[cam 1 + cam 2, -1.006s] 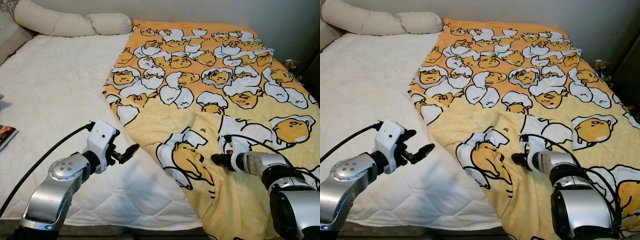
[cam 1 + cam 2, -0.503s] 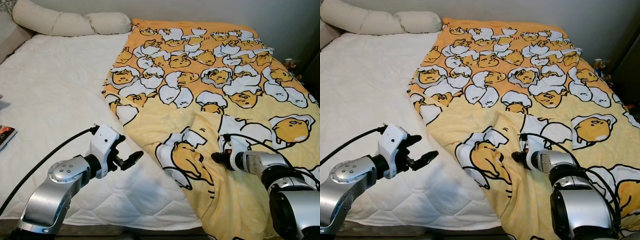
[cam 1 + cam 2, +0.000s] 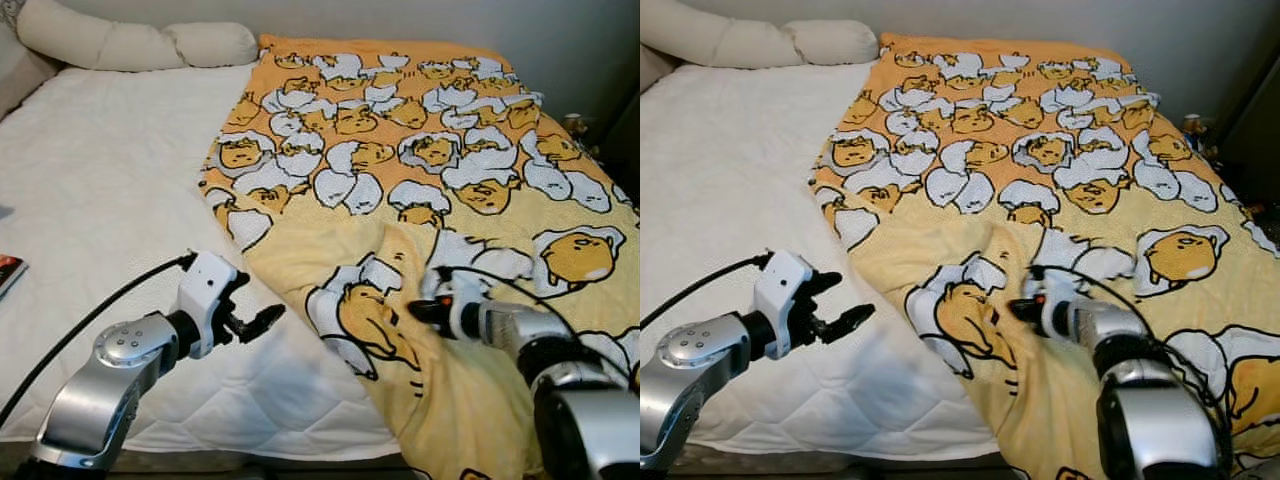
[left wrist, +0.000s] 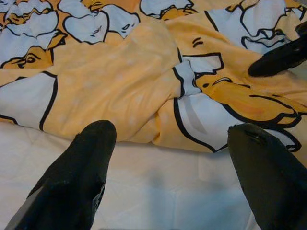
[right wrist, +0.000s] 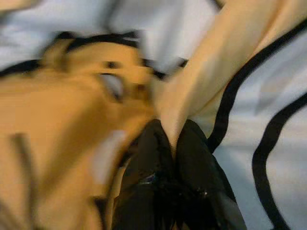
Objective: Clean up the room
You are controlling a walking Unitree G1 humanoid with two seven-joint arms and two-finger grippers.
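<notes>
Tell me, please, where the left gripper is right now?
The left gripper hovers open over the bare white mattress on the robot's left, just short of the yellow blanket's rumpled near edge.

The left arm (image 3: pixel 105 385) is a silver, brushed-metal limb built of rounded segments, with a round cap at its joint ringed by small dark screws. A black collar joins it to a white, boxy wrist block (image 3: pixel 207 290) with rounded corners. From that block reach 2 long black fingers, matte and blunt-tipped; the left wrist view shows them as thick, rounded pads (image 4: pixel 79 179). A black cable (image 3: pixel 90 322) loops from the top of the white block along the arm.

The right arm (image 3: pixel 580 420) is the same silver metal, ending in a grey cylinder and a white wrist piece (image 3: pixel 463 310) with a small red mark. Thin black cables (image 3: pixel 500 285) arch over it.
</notes>
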